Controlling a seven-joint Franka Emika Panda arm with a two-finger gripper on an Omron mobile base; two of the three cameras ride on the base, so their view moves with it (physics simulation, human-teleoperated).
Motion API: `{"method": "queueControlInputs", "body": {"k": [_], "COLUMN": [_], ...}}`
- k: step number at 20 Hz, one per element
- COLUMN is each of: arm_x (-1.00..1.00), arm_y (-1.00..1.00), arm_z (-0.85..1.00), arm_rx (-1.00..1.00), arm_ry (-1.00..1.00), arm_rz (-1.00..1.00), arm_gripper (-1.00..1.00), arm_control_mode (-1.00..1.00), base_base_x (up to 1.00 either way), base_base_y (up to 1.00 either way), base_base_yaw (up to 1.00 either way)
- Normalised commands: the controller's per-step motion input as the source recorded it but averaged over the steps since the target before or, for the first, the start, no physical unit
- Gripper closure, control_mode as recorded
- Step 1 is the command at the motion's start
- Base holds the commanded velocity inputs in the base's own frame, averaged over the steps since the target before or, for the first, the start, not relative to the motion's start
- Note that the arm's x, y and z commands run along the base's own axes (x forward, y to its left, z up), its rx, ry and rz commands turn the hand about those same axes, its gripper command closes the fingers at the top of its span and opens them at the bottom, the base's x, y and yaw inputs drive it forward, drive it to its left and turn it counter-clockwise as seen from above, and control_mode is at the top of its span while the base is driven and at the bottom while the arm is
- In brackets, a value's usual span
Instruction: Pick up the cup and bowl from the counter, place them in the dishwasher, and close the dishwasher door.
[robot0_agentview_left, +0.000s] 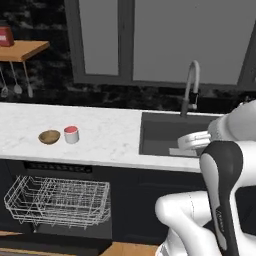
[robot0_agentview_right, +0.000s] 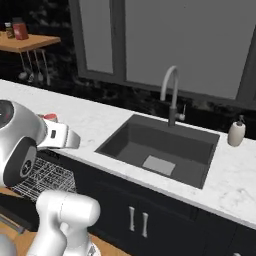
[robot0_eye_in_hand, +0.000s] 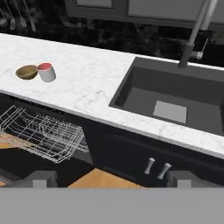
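Observation:
The tan bowl (robot0_agentview_left: 49, 136) and the white cup (robot0_agentview_left: 71, 134) with a red inside stand side by side and upright on the white marble counter (robot0_agentview_left: 110, 135), left of the sink. In the hand view the bowl (robot0_eye_in_hand: 26, 71) and cup (robot0_eye_in_hand: 46, 72) sit far off at the upper left. Below them the dishwasher (robot0_agentview_left: 60, 172) stands open, its white wire rack (robot0_agentview_left: 57, 200) pulled out over the lowered dishwasher door (robot0_agentview_left: 75, 244). My gripper (robot0_eye_in_hand: 111, 178) is open and empty, hanging in front of the cabinets near the sink, well right of the cup and bowl.
A dark sink (robot0_agentview_left: 172, 132) with a curved faucet (robot0_agentview_left: 191, 87) is set in the counter to the right. A soap dispenser (robot0_agentview_right: 236, 132) stands beyond it. A wooden wall shelf (robot0_agentview_left: 22, 50) with hanging utensils is at the upper left. Black cabinets (robot0_eye_in_hand: 153, 162) lie under the sink.

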Motion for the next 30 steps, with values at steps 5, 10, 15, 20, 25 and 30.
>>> {"method": "queueControlInputs", "body": {"k": [5, 10, 15, 20, 25, 30], "arm_x": [0.0, 0.0, 0.0, 0.0, 0.0, 0.0], "arm_y": [0.0, 0.0, 0.0, 0.0, 0.0, 0.0], "arm_z": [0.0, 0.0, 0.0, 0.0, 0.0, 0.0], "arm_rx": [0.0, 0.0, 0.0, 0.0, 0.0, 0.0], "arm_ry": [0.0, 0.0, 0.0, 0.0, 0.0, 0.0], "arm_rz": [0.0, 0.0, 0.0, 0.0, 0.0, 0.0], "arm_gripper": [-1.0, -1.0, -1.0, -1.0, -1.0, -1.0], "arm_control_mode": [1.0, 1.0, 1.0, 1.0, 1.0, 1.0], "base_base_x": [0.0, 0.34, 0.56, 0.54, 0.36, 0.17], "base_base_y": [-0.82, -0.34, 0.17, 0.11, 0.31, -0.09], "base_base_yaw": [0.62, 0.47, 0.32, 0.34, 0.28, 0.27]}}
